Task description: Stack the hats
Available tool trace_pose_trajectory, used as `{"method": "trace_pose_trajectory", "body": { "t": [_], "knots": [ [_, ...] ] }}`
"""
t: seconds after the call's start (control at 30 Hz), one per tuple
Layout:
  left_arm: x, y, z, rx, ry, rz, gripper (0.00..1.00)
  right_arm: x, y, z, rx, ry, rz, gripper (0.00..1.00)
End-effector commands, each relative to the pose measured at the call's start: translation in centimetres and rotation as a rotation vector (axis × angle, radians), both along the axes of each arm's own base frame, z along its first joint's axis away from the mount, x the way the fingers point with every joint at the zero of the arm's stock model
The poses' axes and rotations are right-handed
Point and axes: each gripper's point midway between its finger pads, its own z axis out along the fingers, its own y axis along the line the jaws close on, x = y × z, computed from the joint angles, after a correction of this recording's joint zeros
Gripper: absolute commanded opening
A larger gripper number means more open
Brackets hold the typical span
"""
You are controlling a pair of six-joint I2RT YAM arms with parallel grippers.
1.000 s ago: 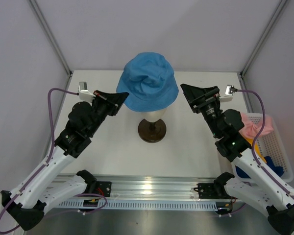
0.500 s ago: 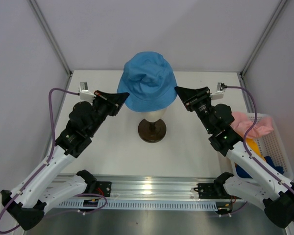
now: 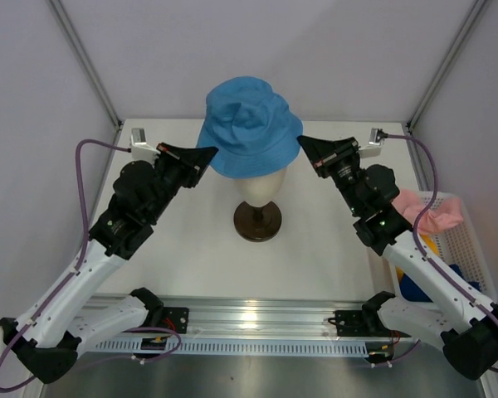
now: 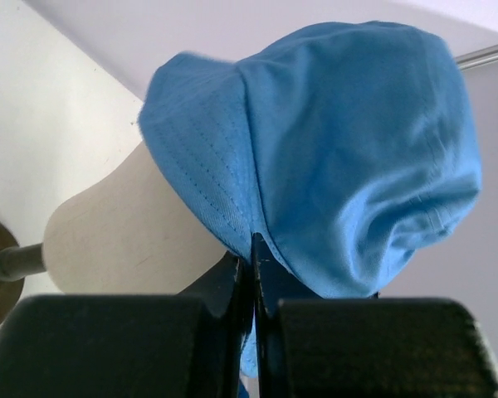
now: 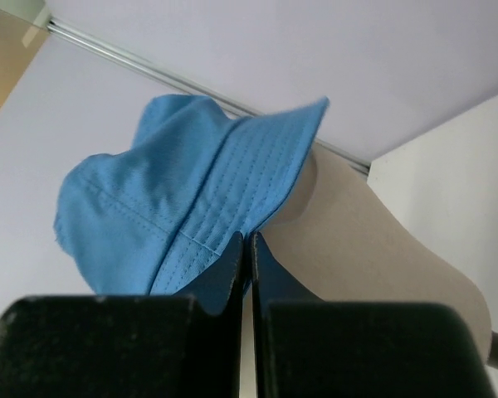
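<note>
White table (image 3: 307, 265) — the head form's dark round base (image 3: 257, 222) stands near its middle.

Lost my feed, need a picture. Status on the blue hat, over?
Left gripper shut on hat brim. Right gripper shut on opposite brim. Hat atop head form. Nothing in the way.

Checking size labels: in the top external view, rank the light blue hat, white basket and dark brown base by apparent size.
1-2. light blue hat and white basket: look alike; basket partly hidden.
3. dark brown base.
</note>
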Motion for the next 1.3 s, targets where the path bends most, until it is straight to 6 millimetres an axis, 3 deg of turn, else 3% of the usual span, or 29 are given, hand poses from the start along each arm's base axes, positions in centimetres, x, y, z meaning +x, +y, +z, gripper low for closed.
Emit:
{"method": "trace_pose_trajectory", "body": {
  "t": [0.0,0.17,0.27,0.33,0.53,0.67,0.83,0.87,0.97,1.17,1.27],
  "knots": [
    [0.2,0.6,4.3,-0.001,-0.067,0.034,0.07,-0.6,-1.8,6.9,0.043,-0.138,-0.048,0.00],
    [0.7,0.0,4.5,0.006,-0.034,0.024,0.06,0.6,-0.9,5.7,0.002,-0.065,-0.024,0.00],
    [1.0,-0.1,1.2,0.002,0.056,0.034,0.07,0.8,-1.3,3.9,0.037,-0.010,-0.032,0.00],
    [0.9,-0.1,0.5,-0.027,0.081,0.032,0.06,0.8,-1.5,2.6,0.039,0.021,-0.039,0.00],
    [0.9,0.2,-1.1,-0.009,0.122,0.041,0.07,0.1,-3.3,0.9,0.014,0.062,-0.101,0.00],
    [0.5,0.4,-1.7,0.003,0.126,0.036,0.08,-0.8,-3.2,-0.4,-0.024,0.091,-0.075,0.00],
    [-0.3,1.6,-2.6,0.027,0.105,0.052,0.10,-2.0,-4.8,-3.7,-0.049,0.142,-0.120,0.00],
    [-0.4,1.7,-2.6,0.036,0.100,0.055,0.10,-2.6,-5.4,-3.2,-0.035,0.117,-0.129,0.00],
    [-0.5,1.9,-2.8,0.063,0.093,0.060,0.10,-3.0,-5.8,-4.1,-0.065,0.122,-0.142,0.00],
    [0.0,1.5,-4.7,0.085,0.129,0.053,0.10,-2.0,-4.3,-7.6,-0.109,0.201,-0.095,0.00],
    [0.3,1.3,-5.2,0.094,0.131,0.050,0.12,-1.9,-3.8,-8.3,-0.124,0.211,-0.073,0.00]
  ]
}}
